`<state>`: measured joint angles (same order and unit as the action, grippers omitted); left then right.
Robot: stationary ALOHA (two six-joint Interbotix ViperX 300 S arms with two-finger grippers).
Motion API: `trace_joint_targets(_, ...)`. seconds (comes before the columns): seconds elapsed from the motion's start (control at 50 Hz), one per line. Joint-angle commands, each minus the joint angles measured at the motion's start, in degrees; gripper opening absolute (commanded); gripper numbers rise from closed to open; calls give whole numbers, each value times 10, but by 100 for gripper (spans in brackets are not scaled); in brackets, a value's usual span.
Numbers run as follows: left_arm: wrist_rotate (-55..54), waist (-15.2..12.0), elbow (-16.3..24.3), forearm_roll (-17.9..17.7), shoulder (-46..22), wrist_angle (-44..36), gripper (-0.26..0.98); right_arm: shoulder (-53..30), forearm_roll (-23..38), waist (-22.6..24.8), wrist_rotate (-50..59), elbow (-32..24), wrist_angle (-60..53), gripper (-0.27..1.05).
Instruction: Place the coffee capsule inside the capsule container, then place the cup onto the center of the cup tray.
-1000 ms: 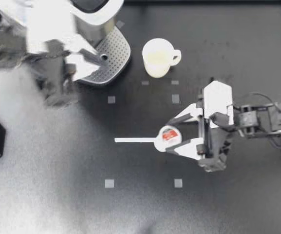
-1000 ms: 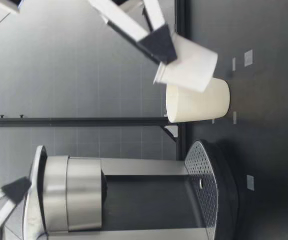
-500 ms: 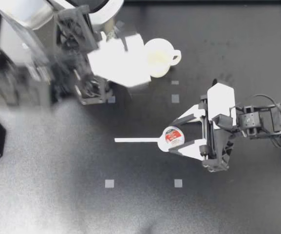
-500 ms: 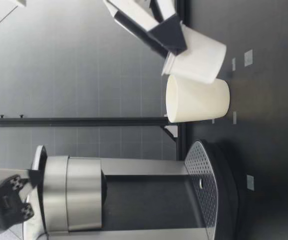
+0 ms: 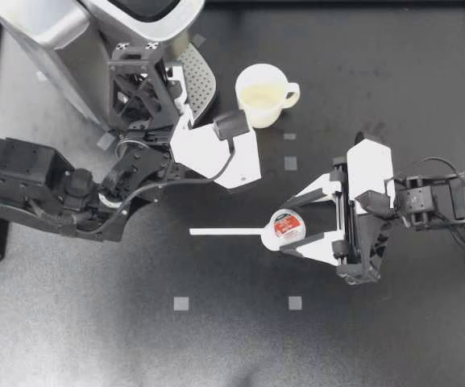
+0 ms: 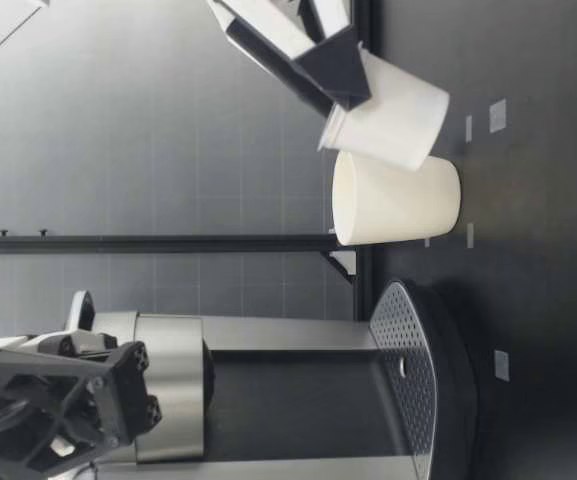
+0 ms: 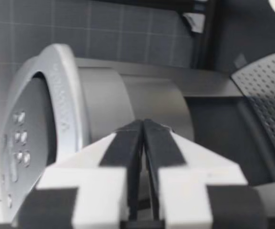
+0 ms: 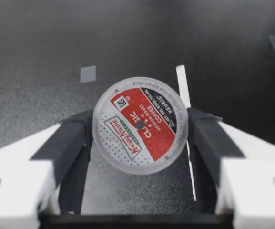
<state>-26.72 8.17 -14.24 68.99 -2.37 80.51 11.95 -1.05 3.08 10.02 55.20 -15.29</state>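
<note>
Right gripper (image 5: 284, 230) clamps coffee capsule (image 5: 281, 226) from both sides, capsule tilted, lifted off table (image 5: 425, 81), foil lid facing the wrist cam. Farther back, left gripper (image 5: 161, 76) clenched on nothing, fingers (image 7: 127, 143) pressed together, hanging beside coffee machine (image 5: 63, 32), over cup tray (image 5: 201, 76). Cup (image 5: 260, 95) upright on table just beside tray, not on it

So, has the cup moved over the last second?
No. The cup sits where it was, with the same gap to the small tape square beside it and to the drip tray.
</note>
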Motion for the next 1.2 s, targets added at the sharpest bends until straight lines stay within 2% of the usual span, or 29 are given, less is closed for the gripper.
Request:
trace_joint_targets(0.0,-10,1,-2,22,10,1,9,8,0,2,1,-5,-10,54)
trace_joint_targets(0.16,-27,-2,-13,47,11,2,9,8,0,2,1,-5,-18,54)
trace_joint_targets(0.5,-31,-24,-28,58,18,2,9,7,1,3,2,-6,-24,54)
trace_joint_targets(1.18,-31,-29,-21,164,47,59,9,1,0,3,2,-5,-41,54)
